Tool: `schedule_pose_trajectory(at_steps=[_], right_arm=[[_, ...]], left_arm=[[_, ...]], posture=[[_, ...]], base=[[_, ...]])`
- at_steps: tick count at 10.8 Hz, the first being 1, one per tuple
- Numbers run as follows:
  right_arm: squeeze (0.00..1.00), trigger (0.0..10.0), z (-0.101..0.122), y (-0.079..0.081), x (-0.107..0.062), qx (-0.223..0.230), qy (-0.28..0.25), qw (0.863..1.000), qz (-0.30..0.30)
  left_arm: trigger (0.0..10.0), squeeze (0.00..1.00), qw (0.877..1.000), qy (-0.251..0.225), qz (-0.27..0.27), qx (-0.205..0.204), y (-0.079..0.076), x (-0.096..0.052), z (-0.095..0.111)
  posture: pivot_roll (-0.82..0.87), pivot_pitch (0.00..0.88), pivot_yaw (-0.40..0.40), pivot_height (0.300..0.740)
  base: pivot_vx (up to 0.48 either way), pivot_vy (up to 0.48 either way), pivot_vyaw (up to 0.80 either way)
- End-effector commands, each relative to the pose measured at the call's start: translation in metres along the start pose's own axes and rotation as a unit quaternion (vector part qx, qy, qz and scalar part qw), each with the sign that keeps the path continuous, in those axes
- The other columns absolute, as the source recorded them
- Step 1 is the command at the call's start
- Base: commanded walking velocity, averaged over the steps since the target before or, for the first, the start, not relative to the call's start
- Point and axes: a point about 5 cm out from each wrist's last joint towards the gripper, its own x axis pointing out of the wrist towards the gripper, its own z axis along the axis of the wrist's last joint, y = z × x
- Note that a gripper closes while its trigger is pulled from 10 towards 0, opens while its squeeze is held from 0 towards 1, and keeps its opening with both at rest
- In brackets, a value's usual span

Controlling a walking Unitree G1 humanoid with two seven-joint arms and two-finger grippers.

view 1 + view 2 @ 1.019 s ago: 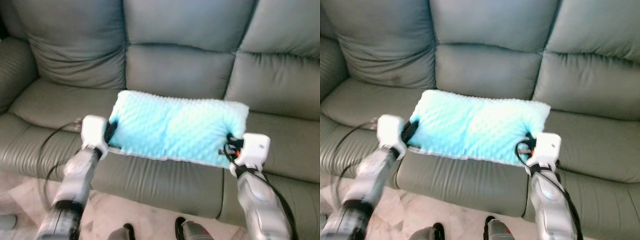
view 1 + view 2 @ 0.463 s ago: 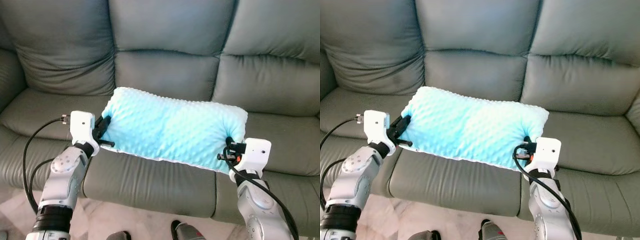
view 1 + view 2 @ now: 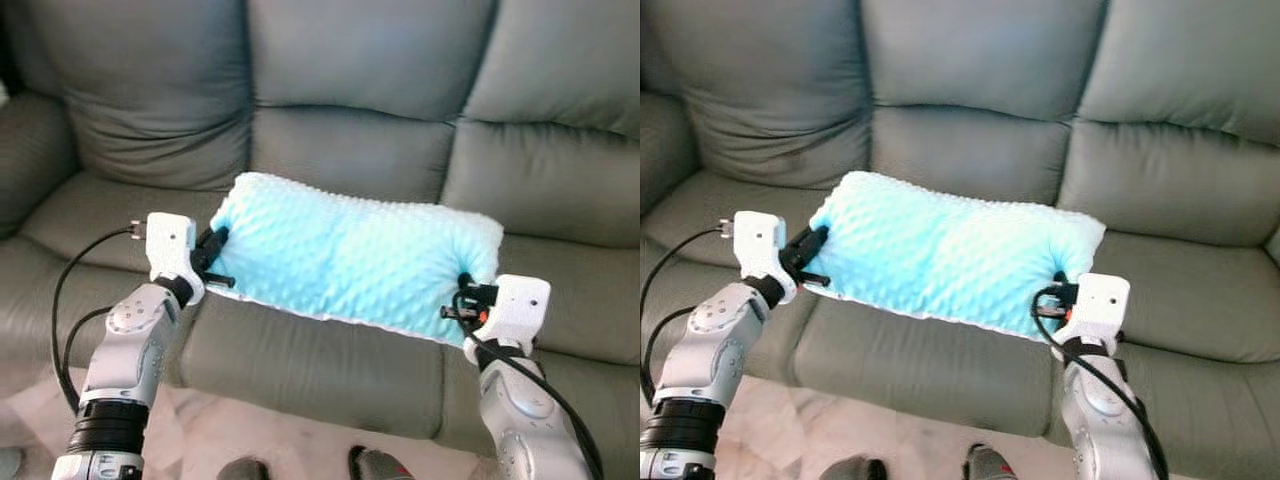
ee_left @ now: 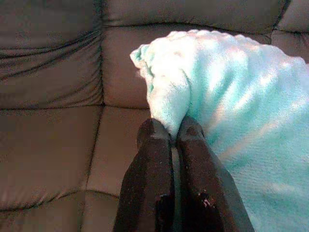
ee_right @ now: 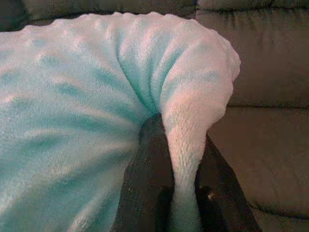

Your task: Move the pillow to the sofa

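Above the sofa (image 3: 350,160) seat, pillow (image 3: 350,255) ends pinched by left fingers (image 4: 154,159), right fingers (image 5: 152,159)

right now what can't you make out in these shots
- Whether the pillow touches the sofa: its underside is hidden by its own bulk, eye views.
- Right gripper fingertips: buried in pillow fabric, right wrist view.
- Sofa's ends: cut by the frame edges.
- Floor: a strip at the bottom edge, too little to read.

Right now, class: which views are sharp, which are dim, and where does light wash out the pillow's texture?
Both eye views: evenly lit, sharp; pillow glows pale along its top edge. Left wrist view: sofa dim, pillow brightly sunlit. Right wrist view: pinched pillow fold washed out, dark surround.
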Motion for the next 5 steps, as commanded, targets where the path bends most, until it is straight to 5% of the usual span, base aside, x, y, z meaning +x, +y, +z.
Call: schedule_pose_trajectory(at_steps=[1, 3, 5], right_arm=[[0.0, 10.0, 0.003, 0.002, -0.002, 0.001, -0.004, 1.0, -0.001], [0.0, 10.0, 0.002, 0.003, -0.002, 0.001, -0.001, 1.0, -0.001], [0.0, 10.0, 0.001, 0.003, -0.002, -0.001, 0.001, 1.0, -0.002]], left_arm=[[10.0, 0.0, 1.0, -0.008, 0.006, 0.008, 0.005, -0.002, 0.008], [10.0, 0.0, 1.0, -0.005, 0.0, 0.007, 0.003, 0.0, 0.008], [10.0, 0.0, 1.0, -0.014, -0.025, 0.012, -0.006, 0.001, 0.01]], posture=[[-0.17, 0.126, 0.042, 0.74], [-0.17, 0.128, 0.042, 0.74], [-0.17, 0.13, 0.042, 0.74]], base=[[0.0, 0.48, 0.0], [0.0, 0.48, 0.0], [0.0, 0.0, 0.0]])
